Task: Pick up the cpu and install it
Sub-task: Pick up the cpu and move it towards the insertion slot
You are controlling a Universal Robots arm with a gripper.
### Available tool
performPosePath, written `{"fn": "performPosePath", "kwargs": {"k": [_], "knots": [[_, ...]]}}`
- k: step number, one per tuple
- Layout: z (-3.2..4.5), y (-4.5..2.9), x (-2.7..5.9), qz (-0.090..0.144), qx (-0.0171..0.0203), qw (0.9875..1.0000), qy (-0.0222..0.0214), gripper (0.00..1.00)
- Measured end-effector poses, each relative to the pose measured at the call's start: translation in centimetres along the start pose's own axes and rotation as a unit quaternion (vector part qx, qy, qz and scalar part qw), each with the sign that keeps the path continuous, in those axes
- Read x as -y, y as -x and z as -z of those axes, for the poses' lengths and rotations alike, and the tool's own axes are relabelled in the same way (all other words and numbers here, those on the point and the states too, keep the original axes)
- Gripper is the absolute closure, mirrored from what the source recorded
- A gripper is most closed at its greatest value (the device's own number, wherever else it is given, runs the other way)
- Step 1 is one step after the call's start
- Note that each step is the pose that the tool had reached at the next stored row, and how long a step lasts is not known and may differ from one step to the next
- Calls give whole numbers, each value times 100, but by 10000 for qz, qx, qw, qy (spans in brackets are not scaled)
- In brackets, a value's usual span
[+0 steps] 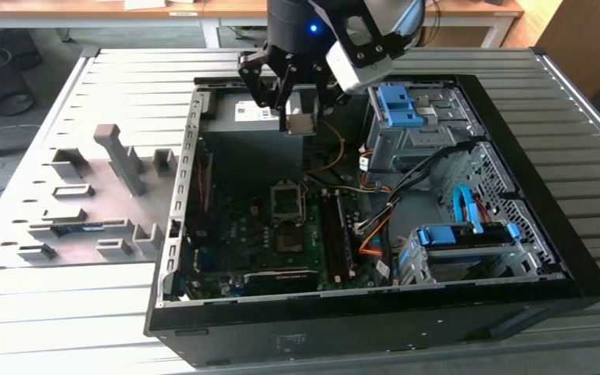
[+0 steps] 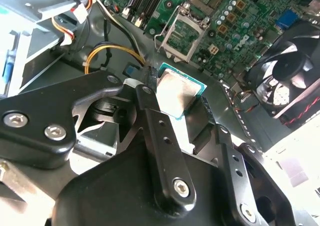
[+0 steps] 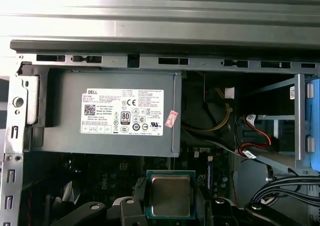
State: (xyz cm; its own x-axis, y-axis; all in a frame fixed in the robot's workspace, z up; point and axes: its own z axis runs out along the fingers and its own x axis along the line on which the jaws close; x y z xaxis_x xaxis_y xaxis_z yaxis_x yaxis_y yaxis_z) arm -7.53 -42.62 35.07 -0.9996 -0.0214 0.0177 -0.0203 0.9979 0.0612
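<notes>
cpu [image 3: 171,196], the small thin flat square chip with a dull grey-silver metal face and green rim, is pinched by two opposite edges in the black two-finger gripper [image 1: 302,117]. The gripper is clamped on it, up over the open black computer case [image 1: 383,328]. The metal-framed rectangular socket [image 1: 287,201] sits well below the gripper on the green motherboard [image 1: 248,234]. My guess is it's light and stiff but delicate underneath, so edges-only looks right, though those smooth sides could slip.
</notes>
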Motion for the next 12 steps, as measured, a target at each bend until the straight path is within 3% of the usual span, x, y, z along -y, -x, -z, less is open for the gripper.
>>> {"fn": "performPosePath", "kwargs": {"k": [7, 12], "knots": [[-101, -9, 162, 0, 0, 10000, -7, 53], [-177, -25, 222, -1, -1, 10000, -8, 53]]}}
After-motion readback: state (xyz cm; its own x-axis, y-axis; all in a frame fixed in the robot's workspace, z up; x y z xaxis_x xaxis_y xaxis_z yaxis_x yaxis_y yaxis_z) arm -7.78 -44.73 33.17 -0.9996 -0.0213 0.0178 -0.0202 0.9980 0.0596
